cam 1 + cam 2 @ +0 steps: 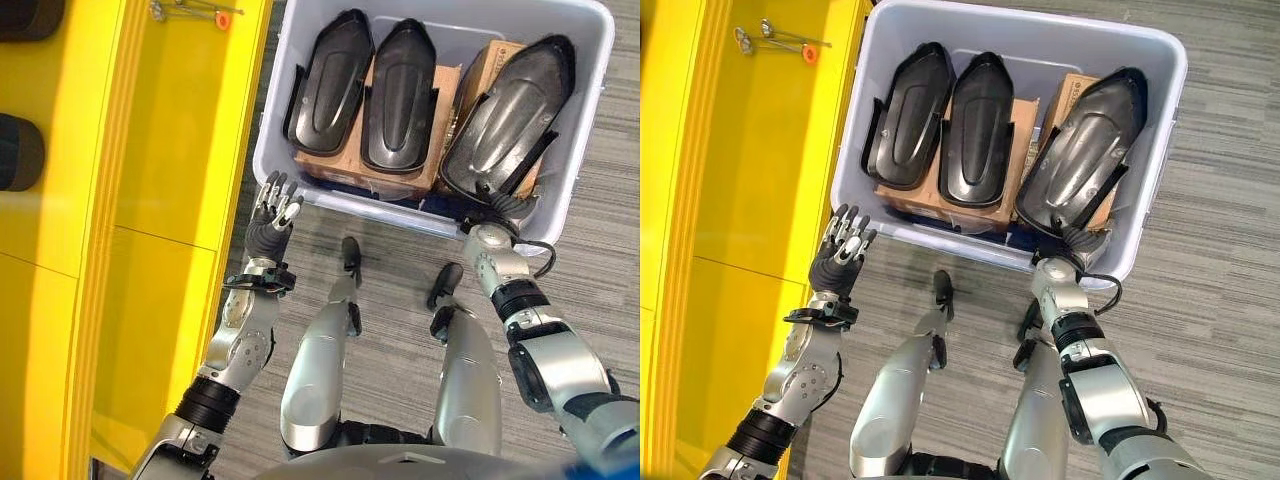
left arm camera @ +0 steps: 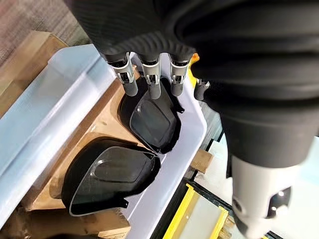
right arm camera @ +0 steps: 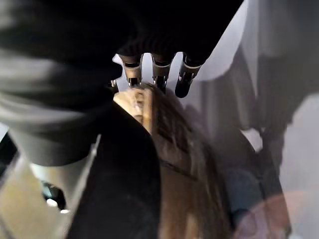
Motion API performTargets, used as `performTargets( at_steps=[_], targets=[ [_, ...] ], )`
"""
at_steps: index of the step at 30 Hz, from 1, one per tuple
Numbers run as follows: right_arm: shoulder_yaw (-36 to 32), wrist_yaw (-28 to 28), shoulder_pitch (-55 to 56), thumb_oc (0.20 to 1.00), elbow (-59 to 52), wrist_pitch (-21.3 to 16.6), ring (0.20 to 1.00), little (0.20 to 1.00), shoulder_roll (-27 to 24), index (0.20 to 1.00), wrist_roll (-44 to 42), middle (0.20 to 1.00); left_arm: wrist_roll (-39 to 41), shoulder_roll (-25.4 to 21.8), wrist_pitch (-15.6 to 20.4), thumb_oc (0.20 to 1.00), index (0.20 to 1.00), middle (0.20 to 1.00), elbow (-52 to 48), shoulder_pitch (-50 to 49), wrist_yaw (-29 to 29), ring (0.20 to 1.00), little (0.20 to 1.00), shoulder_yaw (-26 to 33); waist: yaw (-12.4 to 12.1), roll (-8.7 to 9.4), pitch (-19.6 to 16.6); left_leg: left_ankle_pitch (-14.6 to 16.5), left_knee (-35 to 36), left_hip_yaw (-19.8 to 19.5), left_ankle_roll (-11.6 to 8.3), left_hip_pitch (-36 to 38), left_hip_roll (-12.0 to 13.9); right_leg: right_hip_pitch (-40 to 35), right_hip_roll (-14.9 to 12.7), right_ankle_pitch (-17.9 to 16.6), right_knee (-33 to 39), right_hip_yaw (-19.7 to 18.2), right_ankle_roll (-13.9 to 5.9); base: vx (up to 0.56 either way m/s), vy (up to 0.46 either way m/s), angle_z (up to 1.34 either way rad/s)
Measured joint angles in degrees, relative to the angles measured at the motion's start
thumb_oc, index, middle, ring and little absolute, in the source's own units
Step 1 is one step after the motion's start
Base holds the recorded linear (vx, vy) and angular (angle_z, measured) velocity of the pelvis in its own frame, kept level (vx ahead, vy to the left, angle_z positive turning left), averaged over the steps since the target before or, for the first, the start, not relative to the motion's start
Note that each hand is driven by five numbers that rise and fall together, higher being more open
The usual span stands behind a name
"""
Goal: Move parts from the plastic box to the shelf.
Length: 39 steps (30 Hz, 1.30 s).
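A pale plastic box (image 1: pixel 272 125) stands on the floor and holds three black shell-shaped parts: left (image 1: pixel 330 85), middle (image 1: pixel 400 95) and right (image 1: pixel 510 115). They lie on cardboard boxes (image 1: pixel 448 85). The yellow shelf (image 1: pixel 170 150) runs along the left side. My left hand (image 1: pixel 272 212) hovers open just outside the box's near left corner, fingers straight and holding nothing. In the left wrist view its fingers (image 2: pixel 152 82) point toward two of the parts (image 2: pixel 154 117). My right hand (image 1: pixel 497 210) reaches over the near rim to the lower end of the right part, seen close up in the right wrist view (image 3: pixel 124 174).
Small metal pieces with an orange tip (image 1: pixel 195 12) lie on the shelf's far end. Two dark round objects (image 1: pixel 18 150) sit at the left edge. Grey carpet floor (image 1: pixel 600 250) surrounds the box, which stands tight against the shelf.
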<state>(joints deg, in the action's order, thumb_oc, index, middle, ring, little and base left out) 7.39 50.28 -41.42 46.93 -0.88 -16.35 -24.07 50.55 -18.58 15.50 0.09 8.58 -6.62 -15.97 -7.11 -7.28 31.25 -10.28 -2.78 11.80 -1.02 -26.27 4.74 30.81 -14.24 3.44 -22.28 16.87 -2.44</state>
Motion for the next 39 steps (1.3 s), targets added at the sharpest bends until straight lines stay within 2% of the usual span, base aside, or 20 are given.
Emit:
performTargets(
  at_steps=[3,7,8,9,10,13,15,16,18,27,32,36,39],
  targets=[
    [0.08,0.22,-0.53,1.0,0.17,3.8,1.0,1.0,-0.64,1.0,5.45,1.0,0.0,0.0,-0.9,1.0,1.0,1.0,0.0,1.51,-0.1,1.0,1.0,0.02,-0.23,0.0,0.0,-0.25,-0.52,-0.07,0.45,-0.82,0.05,0.59,-0.06,-0.08,-0.52,0.25,0.18,0.0,0.005,0.02],
    [0.4,-0.63,-2.57,1.0,3.19,5.52,1.0,1.0,-1.75,1.0,6.81,1.0,0.0,-0.01,-1.53,1.0,1.0,1.0,0.01,1.93,-0.09,1.0,1.0,0.04,-0.24,0.0,0.0,-0.2,-1.25,-0.65,0.41,-1.04,0.11,0.54,-0.25,0.35,-1.29,0.66,0.49,0.01,-0.002,0.05],
    [1.13,-1.2,-3.5,0.398,5.06,5.63,0.398,0.398,-2.45,0.398,6.8,0.398,0.0,-0.02,-1.55,1.0,1.0,1.0,0.01,1.93,-0.09,1.0,1.0,0.04,-0.23,0.0,0.0,-0.08,-1.57,-1.29,0.27,-1.29,0.08,0.56,-0.43,0.7,-1.77,1.05,0.57,0.02,-0.003,0.2],
    [1.04,-1.68,-4.04,0.2,5.8,5.7,0.2,0.2,-2.89,0.2,6.83,0.2,0.01,-0.05,-1.58,1.0,1.0,1.0,0.01,1.96,-0.09,1.0,1.0,0.04,-0.47,0.0,0.0,0.15,-1.86,-1.56,-0.11,-1.68,0.17,0.74,-0.5,1.03,-2.07,1.34,0.73,0.02,-0.006,0.17],
    [1.02,-1.84,-4.94,0.2,6.96,6.0,0.2,0.2,-3.52,0.2,7.29,0.2,0.02,-0.28,-1.67,1.0,1.0,1.0,0.01,1.86,-0.09,1.0,1.0,0.04,-0.76,0.0,0.0,0.36,-2.47,-1.73,0.02,-2.21,0.21,1.16,-0.64,1.44,-2.66,1.34,0.35,0.01,-0.014,0.11],
    [1.46,-2.74,-7.64,0.2,8.88,7.73,0.2,0.2,-6.53,0.2,10.58,0.2,0.03,-1.13,-2.11,1.0,1.0,1.0,0.0,1.95,-0.02,1.0,1.0,0.06,-1.78,-0.15,-0.09,0.46,-3.66,-2.23,0.16,-4.09,0.14,2.9,-1.06,1.74,-4.01,1.32,0.83,0.01,-0.01,0.04],
    [2.32,-2.89,-10.79,0.2,11.49,10.75,0.2,0.2,-9.13,0.2,14.37,0.2,0.04,-2.24,-2.92,1.0,1.0,1.0,0.0,1.53,0.02,1.0,1.0,-0.01,-2.99,-0.18,-0.11,0.45,-4.56,-2.84,0.15,-5.33,0.02,3.92,-1.43,2.03,-5.18,1.54,1.09,0.01,-0.028,0.15],
    [4.91,-2.85,-12.49,0.2,14.39,12.19,0.2,0.2,-10.8,0.2,16.34,0.2,0.08,-3.22,-2.94,1.0,1.0,1.0,-0.04,1.48,0.34,1.0,1.0,-0.03,-3.3,-0.2,-0.12,0.46,-4.91,-3.08,0.15,-5.97,-0.26,4.47,-1.87,2.29,-5.81,1.73,1.02,0.01,-0.035,0.14],
    [5.48,-3.19,-13.12,0.2,14.94,12.53,0.2,0.2,-12.1,0.2,16.45,0.2,0.1,-3.72,-2.94,1.0,1.0,1.0,-0.04,1.42,0.42,1.0,1.0,-0.03,-3.41,-0.23,-0.14,0.48,-5.29,-3.37,0.19,-6.67,-0.27,4.61,-1.92,2.28,-5.65,2.2,1.04,0.01,-0.028,0.11],
    [5.48,-3.7,-12.09,0.2,14.78,12.57,0.2,0.2,-11.23,0.2,16.44,0.2,0.1,-4.37,-2.84,1.0,1.0,1.0,-0.04,1.42,1.77,1.0,1.0,0.01,-3.14,-0.23,-0.14,0.5,-5.29,-3.0,0.21,-4.61,-0.04,2.41,-1.66,1.9,-4.94,2.33,1.13,0.0,-0.002,0.0],
    [4.89,-3.35,-9.27,0.2,14.05,10.13,0.2,0.2,-10.39,0.2,16.41,0.2,0.11,-4.4,-2.63,1.0,1.0,1.0,-0.04,1.06,2.41,1.0,1.0,0.11,-2.91,-0.27,-0.17,0.74,-4.5,-2.83,0.12,-2.28,0.2,-0.07,-1.06,1.68,-3.51,2.31,0.91,0.0,-0.015,-0.02],
    [4.35,-1.27,-3.94,0.2,9.09,6.39,0.2,0.2,-8.48,0.2,16.84,0.2,0.1,-4.49,-1.98,1.0,1.0,1.0,-0.05,-0.29,2.59,1.0,1.0,0.2,-1.88,-0.28,-0.18,0.64,-2.74,-2.38,0.26,1.22,0.44,-3.5,-0.21,1.25,-1.23,2.22,0.6,-0.03,-0.027,-0.08],
    [4.27,2.45,1.96,0.2,-3.3,4.0,0.2,0.2,-8.42,0.2,21.37,0.2,0.11,-4.38,-1.29,1.0,1.0,1.0,-0.05,-0.91,2.84,1.0,1.0,0.94,-0.21,-0.27,-0.18,0.54,-1.9,-1.1,0.33,3.09,1.3,-5.77,1.33,-0.71,2.01,1.74,0.56,0.01,-0.013,-0.24]
  ],
)
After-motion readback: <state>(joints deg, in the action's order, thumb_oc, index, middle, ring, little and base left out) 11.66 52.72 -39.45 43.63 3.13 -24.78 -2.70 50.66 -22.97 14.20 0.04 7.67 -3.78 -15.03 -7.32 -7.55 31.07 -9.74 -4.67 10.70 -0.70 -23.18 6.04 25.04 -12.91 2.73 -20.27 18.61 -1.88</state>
